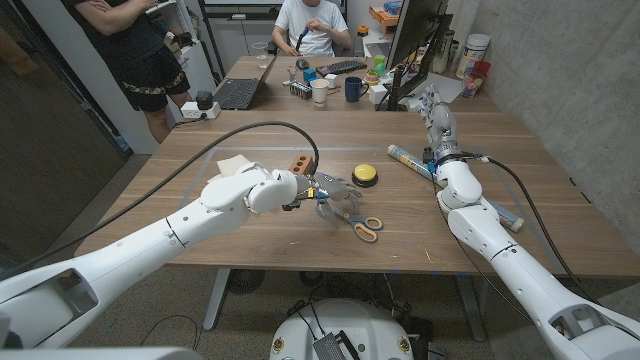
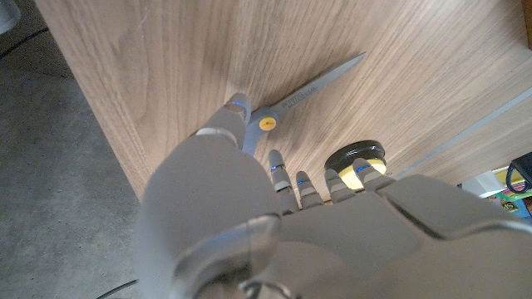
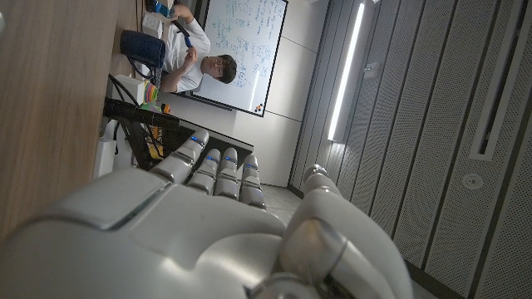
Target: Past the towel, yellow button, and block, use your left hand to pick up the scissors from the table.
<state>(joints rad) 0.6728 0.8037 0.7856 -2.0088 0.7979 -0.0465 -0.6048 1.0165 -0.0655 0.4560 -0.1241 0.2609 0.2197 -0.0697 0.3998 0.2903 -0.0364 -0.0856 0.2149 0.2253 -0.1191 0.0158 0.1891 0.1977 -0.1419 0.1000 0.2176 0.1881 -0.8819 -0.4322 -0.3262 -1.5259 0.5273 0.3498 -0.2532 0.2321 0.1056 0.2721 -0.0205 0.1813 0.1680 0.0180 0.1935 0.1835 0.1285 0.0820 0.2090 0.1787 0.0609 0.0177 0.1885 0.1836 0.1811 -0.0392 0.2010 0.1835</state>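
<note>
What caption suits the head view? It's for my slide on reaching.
Left hand hovers open at the scissors lying beside the yellow button; right hand waits far off.

— What's your wooden table (image 1: pixel 250 240) carrying?
— Your scissors (image 1: pixel 358 222) lie near the front edge, the yellow button (image 1: pixel 366 176) just behind them, a block (image 1: pixel 297 161) and towel (image 1: pixel 237 164) further left, and a tube (image 1: pixel 409 158) toward the right edge.

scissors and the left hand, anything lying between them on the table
Nothing. In the left wrist view the left hand reaches over the scissors, fingertips near the pivot, only bare wood of the table and the yellow button beneath.
</note>
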